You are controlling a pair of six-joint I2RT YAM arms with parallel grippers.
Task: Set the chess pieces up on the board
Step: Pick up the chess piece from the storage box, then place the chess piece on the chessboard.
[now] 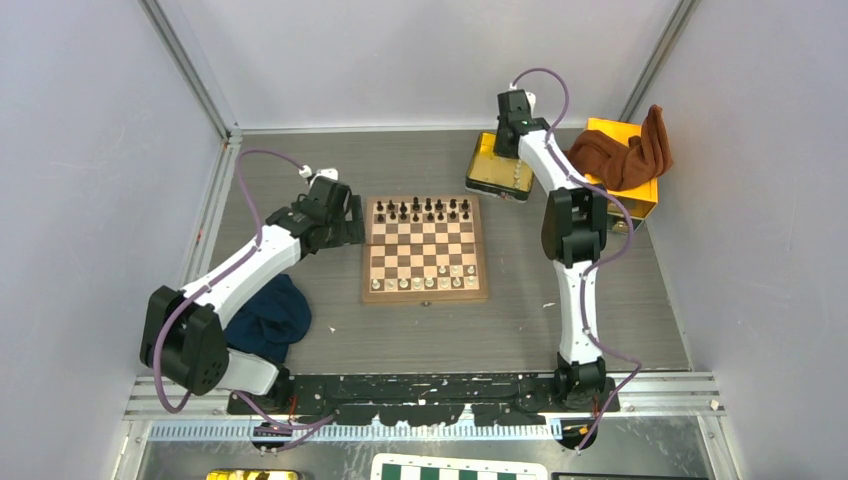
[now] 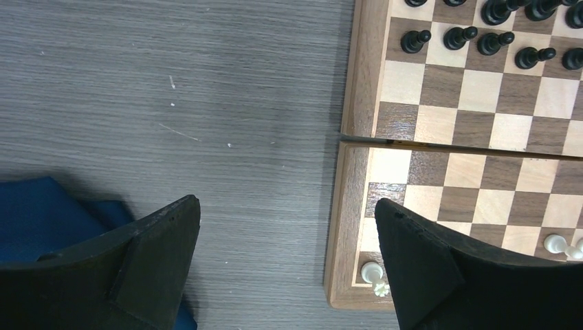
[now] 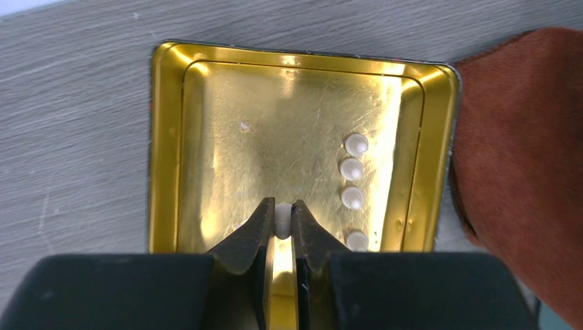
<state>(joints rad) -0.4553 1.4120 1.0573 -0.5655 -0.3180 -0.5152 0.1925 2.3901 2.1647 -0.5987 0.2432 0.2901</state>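
While the left gripper [image 2: 285,201] hangs wide open beside the board [image 2: 350,206], the right gripper [image 3: 282,213] pinches a white chess piece [image 3: 282,221] above the yellow tray [image 3: 165,137].

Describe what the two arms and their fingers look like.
Left arm and right arm: white links, bulky black joints, a purple cable looping along each. Left fingers are matte black wedges; right fingers dark, tapering to narrow tips.

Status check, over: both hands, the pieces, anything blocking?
Left hand open, beside the board. Right hand shut on white piece above gold tray. Four more white pieces in tray. Brown cloth beside tray, nothing blocking.
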